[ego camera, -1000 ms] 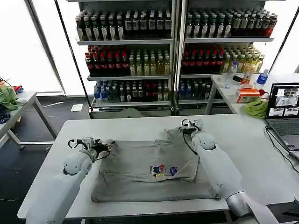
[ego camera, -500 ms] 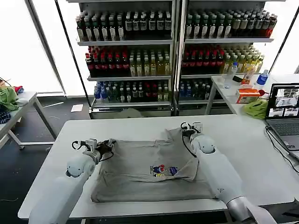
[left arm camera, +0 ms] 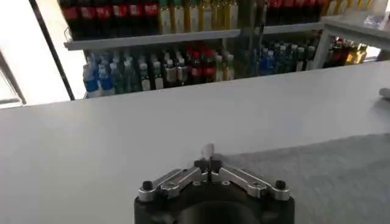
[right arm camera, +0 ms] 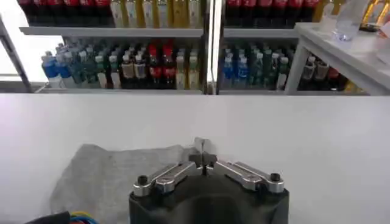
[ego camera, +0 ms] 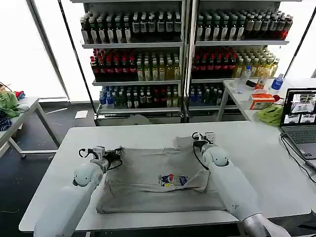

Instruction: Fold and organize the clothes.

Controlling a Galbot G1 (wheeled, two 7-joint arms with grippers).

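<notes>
A light grey T-shirt [ego camera: 148, 170] lies partly folded on the white table [ego camera: 148, 133], its small multicoloured chest print [ego camera: 173, 179] facing up. My left gripper [ego camera: 112, 152] is at the shirt's far left corner, shut on a pinch of the cloth. In the left wrist view the left gripper [left arm camera: 208, 161] holds a small tuft, and the T-shirt [left arm camera: 323, 176] spreads off to one side. My right gripper [ego camera: 199, 138] is at the far right corner, shut on the hem. In the right wrist view the right gripper [right arm camera: 203, 159] pinches the T-shirt [right arm camera: 103, 173].
A laptop [ego camera: 299, 116] sits at the table's right end. A green cloth [ego camera: 270, 114] lies on the side table [ego camera: 237, 91] behind it. Shelves of bottles [ego camera: 182, 54] stand beyond the table. Another green cloth [ego camera: 8, 102] lies on a table at far left.
Both grippers have shifted a little with the shirt's far edge held. The left has gone rightward and the right slightly toward the near side.
</notes>
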